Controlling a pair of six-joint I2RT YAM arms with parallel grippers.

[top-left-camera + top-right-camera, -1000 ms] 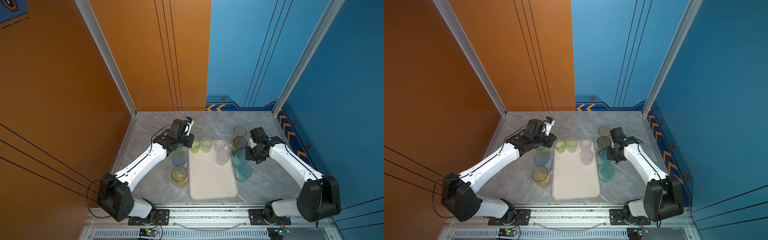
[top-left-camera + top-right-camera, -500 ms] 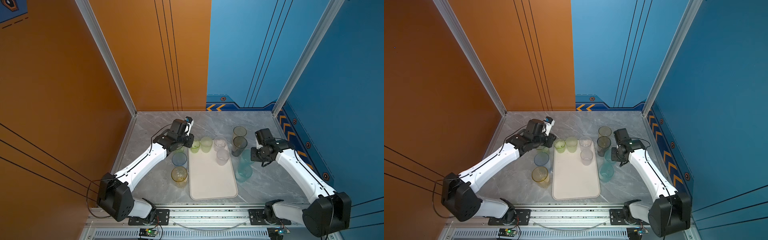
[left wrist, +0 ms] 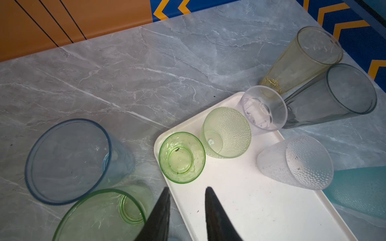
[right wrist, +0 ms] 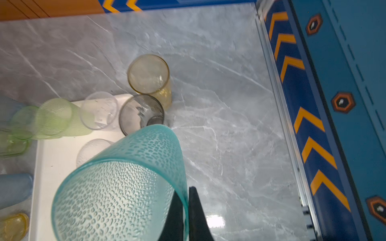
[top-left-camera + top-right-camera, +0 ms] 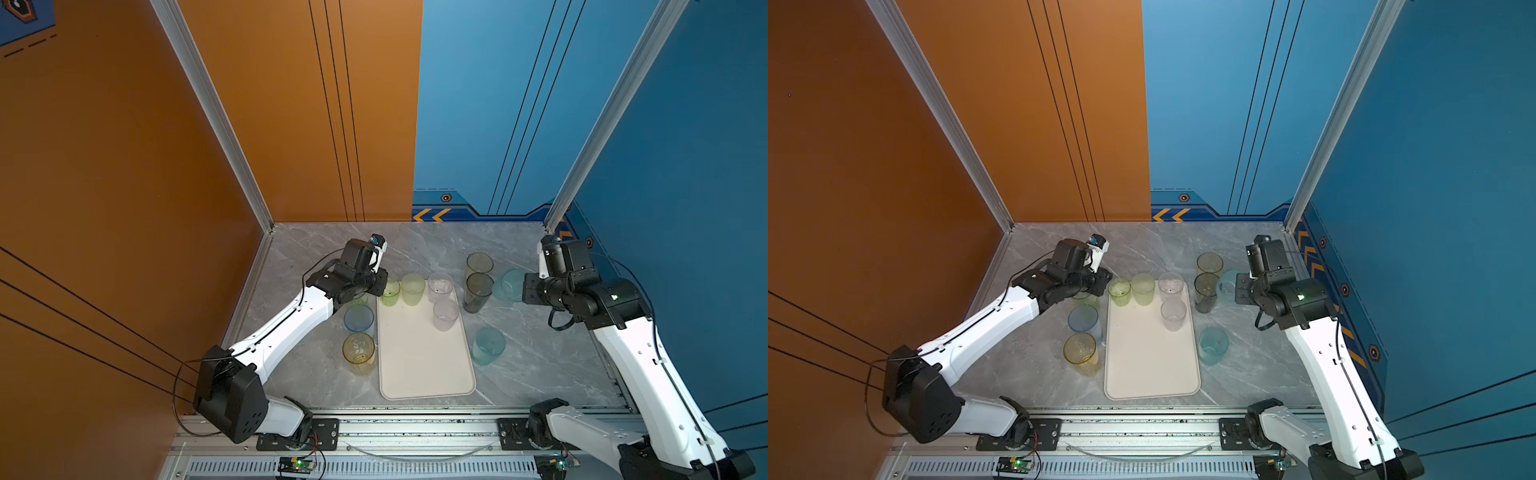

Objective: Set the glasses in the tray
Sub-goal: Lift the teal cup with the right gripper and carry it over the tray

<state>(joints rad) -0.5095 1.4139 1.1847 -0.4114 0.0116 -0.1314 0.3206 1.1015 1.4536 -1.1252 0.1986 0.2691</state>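
Pinched teal glass (image 4: 125, 177) by rim in right fingers (image 4: 197, 215), base aimed at tray (image 4: 54, 158) beyond grey glass (image 4: 142, 112); held left fingers (image 3: 215, 215) part-spread, empty.

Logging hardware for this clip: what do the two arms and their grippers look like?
The left arm and right arm have white shell links joined by black motor housings. A thin black cable loops beside the left arm's shoulder. A small green light glows on the right arm. The left gripper and right gripper each have two black fingers that taper to points.
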